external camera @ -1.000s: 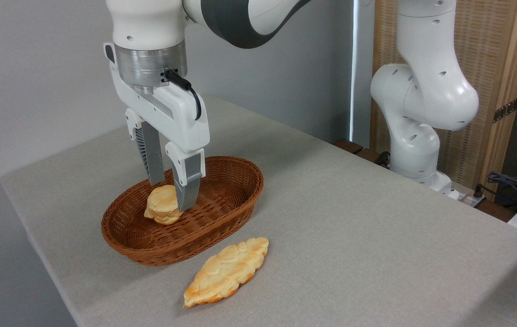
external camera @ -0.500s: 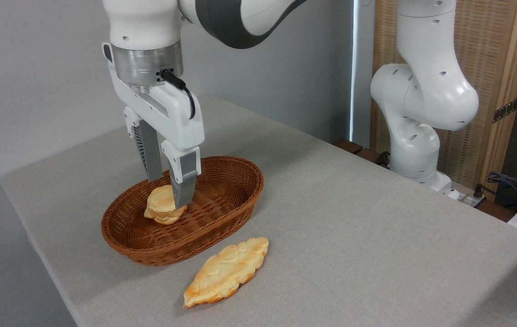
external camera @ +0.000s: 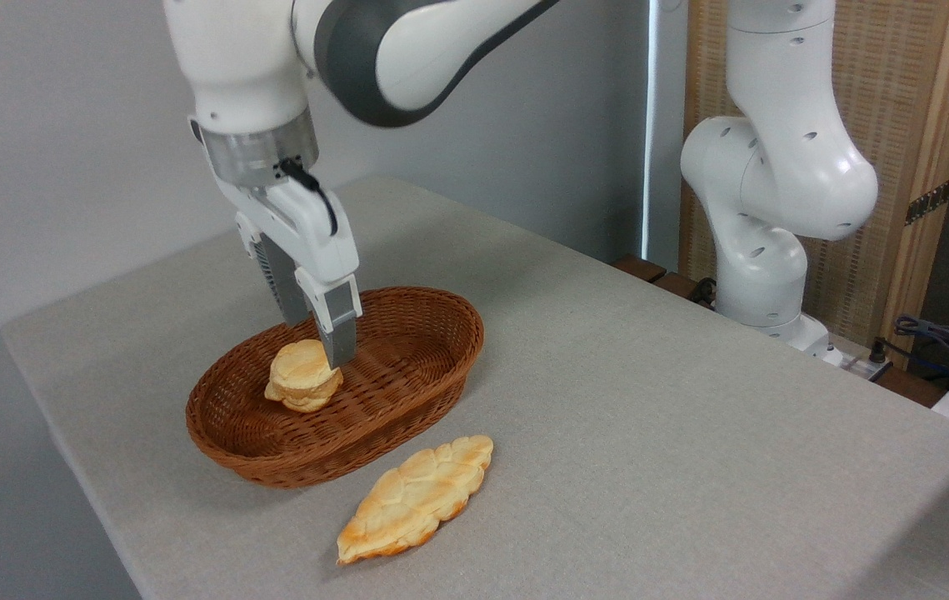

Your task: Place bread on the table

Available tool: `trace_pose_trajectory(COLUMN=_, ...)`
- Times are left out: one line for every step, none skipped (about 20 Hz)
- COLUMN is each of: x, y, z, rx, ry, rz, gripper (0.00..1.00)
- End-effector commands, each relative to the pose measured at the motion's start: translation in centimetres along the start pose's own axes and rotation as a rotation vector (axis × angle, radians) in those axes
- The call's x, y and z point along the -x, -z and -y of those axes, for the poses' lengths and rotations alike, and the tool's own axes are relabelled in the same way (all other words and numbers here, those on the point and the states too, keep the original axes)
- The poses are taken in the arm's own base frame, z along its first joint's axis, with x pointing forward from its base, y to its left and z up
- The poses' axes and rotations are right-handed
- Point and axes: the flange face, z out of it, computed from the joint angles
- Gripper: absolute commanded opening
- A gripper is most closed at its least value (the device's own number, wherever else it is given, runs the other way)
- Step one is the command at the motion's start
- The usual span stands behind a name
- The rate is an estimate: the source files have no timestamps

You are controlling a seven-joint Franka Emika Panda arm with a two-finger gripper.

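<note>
Nearest, on the grey cloth-covered worktop, a long leaf-shaped braided bread, lying flat just in front of the brown wicker basket. Inside the basket, toward its left half, the small roundish bread, pale golden, tilted. At the bun's upper right, the tool, pointing down with its fingers wide apart; not gripping. Farther right, the white arm base at the worktop's far edge.

We find the gripper open above the bread inside the basket; a braided loaf lies just beside it on the table.
</note>
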Motion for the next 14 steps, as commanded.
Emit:
trace_pose_trajectory(x=-1.1, y=-3.0, z=-1.7, rx=0.048, ry=-0.025, rz=0.038, gripper=1.0)
trace_pose_trajectory(x=-1.9, y=-3.9, z=-2.4, rx=0.056, ry=-0.042, rz=0.042, gripper=1.0)
trace_pose_trajectory(x=-2.1, y=-4.2, z=-2.5, rx=0.055, ry=-0.046, rz=0.039, gripper=1.0)
trace_pose_trajectory(x=-2.4, y=-4.5, z=-2.5, rx=0.05, ry=-0.049, rz=0.031, gripper=1.0)
trace_pose_trajectory(x=-2.6, y=-5.3, z=-2.3, rx=0.05, ry=-0.048, rz=0.03, gripper=1.0)
trace_pose_trajectory(x=-3.2, y=-5.9, z=-2.7, rx=0.047, ry=-0.059, rz=0.02, gripper=1.0)
trace_pose_trajectory(x=-3.6, y=-6.6, z=-3.0, rx=0.046, ry=-0.068, rz=0.018, gripper=1.0)
trace_pose_trajectory(x=-3.8, y=-6.9, z=-2.9, rx=0.045, ry=-0.068, rz=0.015, gripper=1.0)
trace_pose_trajectory(x=-3.9, y=-7.4, z=-2.8, rx=0.046, ry=-0.068, rz=0.013, gripper=1.0)
trace_pose_trajectory(x=-4.0, y=-7.7, z=-2.6, rx=0.045, ry=-0.067, rz=0.011, gripper=1.0)
trace_pose_trajectory(x=-4.2, y=-8.1, z=-2.6, rx=0.047, ry=-0.067, rz=0.012, gripper=1.0)
trace_pose_trajectory(x=-4.3, y=-8.4, z=-2.7, rx=0.049, ry=-0.071, rz=0.013, gripper=1.0)
trace_pose_trajectory(x=-4.6, y=-8.7, z=-3.2, rx=0.052, ry=-0.083, rz=0.018, gripper=1.0)
trace_pose_trajectory(x=-4.7, y=-8.9, z=-3.2, rx=0.052, ry=-0.088, rz=0.022, gripper=1.0)
